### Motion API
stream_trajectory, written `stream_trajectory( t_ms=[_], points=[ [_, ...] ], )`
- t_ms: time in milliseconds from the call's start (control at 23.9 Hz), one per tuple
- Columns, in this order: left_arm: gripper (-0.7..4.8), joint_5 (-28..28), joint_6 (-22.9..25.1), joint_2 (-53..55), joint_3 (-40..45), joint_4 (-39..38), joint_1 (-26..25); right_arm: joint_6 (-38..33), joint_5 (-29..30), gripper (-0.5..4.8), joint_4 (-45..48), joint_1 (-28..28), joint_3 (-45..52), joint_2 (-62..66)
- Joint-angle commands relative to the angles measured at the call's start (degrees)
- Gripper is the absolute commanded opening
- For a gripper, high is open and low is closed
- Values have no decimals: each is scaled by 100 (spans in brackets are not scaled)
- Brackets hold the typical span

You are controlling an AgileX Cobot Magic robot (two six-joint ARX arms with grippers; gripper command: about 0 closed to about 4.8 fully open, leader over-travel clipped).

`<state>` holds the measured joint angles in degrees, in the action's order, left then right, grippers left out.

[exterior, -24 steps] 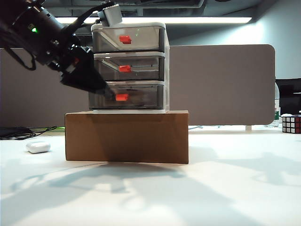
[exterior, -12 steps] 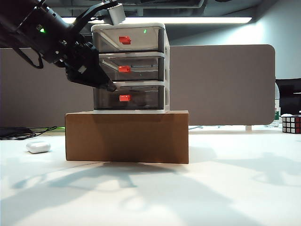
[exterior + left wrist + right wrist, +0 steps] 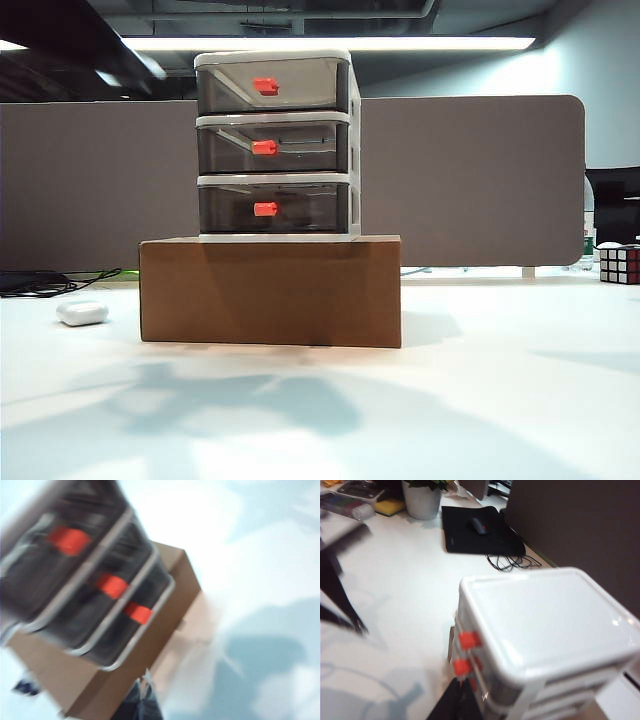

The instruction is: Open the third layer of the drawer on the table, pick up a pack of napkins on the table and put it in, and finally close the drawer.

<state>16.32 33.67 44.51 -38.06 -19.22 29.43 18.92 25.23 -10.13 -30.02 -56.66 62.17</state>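
The drawer (image 3: 275, 145) stands on a brown cardboard box (image 3: 270, 292) on the table (image 3: 480, 400). All three of its tiers are pushed in. The third layer (image 3: 300, 210), the lowest one with a red handle, is shut. My left gripper (image 3: 145, 682) is shut and empty, back from the unit and the third layer (image 3: 120, 635), over the box's corner. My right gripper (image 3: 461, 684) is shut and empty, high beside the drawer (image 3: 545, 620) near its red handles. Only my left gripper shows in the exterior view. The pack of napkins is out of view.
A small white oval case (image 3: 81, 312) lies left of the box. A puzzle cube (image 3: 619, 263) sits at the far right, with a grey partition (image 3: 470, 180) behind. A dark blurred arm (image 3: 70, 40) crosses the upper left. A black mat (image 3: 480, 530) and plant pot (image 3: 422, 500) lie beyond.
My left arm has lifted up and away from the lowest drawer's front and left most of the exterior view. The drawer fronts now show unobstructed, all pushed in.
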Motion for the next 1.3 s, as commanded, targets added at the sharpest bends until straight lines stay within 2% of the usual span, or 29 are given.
stream_trajectory(
  t_ms=[42, 209, 293, 376, 418, 502, 585, 752, 878, 1170, 1296],
  points=[
    [-6, -595, -1226, -1377, 708, 472, 4, -382, -372, -9, -114, 55, 713, -896],
    [-6, -1296, -2380, -3235, 1810, 896, 7, -1182, -960, -9, 98, 52, 1950, -2264],
    [-6, -1624, -2721, -4218, 2356, 901, 7, -1582, -1309, -8, 168, 48, 2500, -2900],
    [-6, -1659, -2964, -4446, 2592, 1086, 9, -1790, -1663, -9, 181, 48, 2826, -3322],
    [-6, -1779, -3161, -4350, 2691, 1226, 26, -1917, -2037, -9, 168, 52, 3097, -3644],
    [-6, -1974, -3224, -4341, 2898, 1545, 50, -2229, -2411, -9, 120, -46, 3414, -4057],
    [-6, -2190, -3244, -4360, 3086, 1714, 50, -2240, -2835, -9, 90, -107, 3716, -4446],
    [-6, -2251, -3289, -4424, 3515, 2253, 50, -2328, -2820, -8, 146, -101, 4350, -5001],
    [-6, -2251, -3370, -4437, 3770, 2719, 48, -2411, -2594, -8, 155, -101, 4658, -5228],
    [-6, -2240, -3309, -4437, 3766, 2745, 44, -2531, -2656, -8, 719, -87, 5490, -5788],
    [-6, -2186, -3281, -4437, 3768, 2800, 44, -2643, -2662, -8, 682, -85, 5661, -5987]
  ],
)
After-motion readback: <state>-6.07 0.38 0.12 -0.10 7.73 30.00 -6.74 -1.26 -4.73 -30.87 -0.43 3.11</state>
